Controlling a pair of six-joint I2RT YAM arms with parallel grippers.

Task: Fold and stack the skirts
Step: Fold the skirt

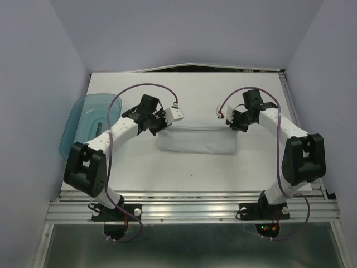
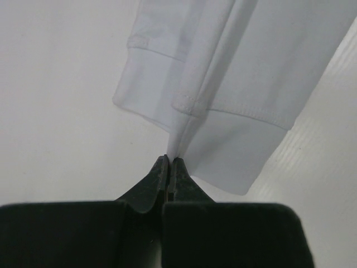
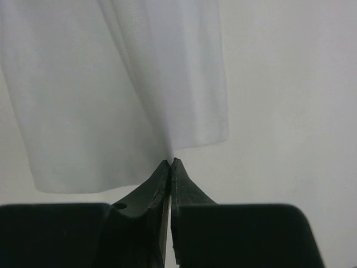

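Your teal tray point(image 1: 77, 124) sits at left of frame, contents too faint to read; left gripper point(image 2: 169, 163) pinches one end of the skirt point(image 1: 198, 140), which spans centre frame, and right gripper point(image 3: 171, 163) is clamped on the other.

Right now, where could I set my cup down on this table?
Barest is the near strip of table between the skirt and the near edge. The far strip behind the skirt is also free. Crowded: the middle, where the left gripper and right gripper pinch the skirt, and the left edge with the teal tray.
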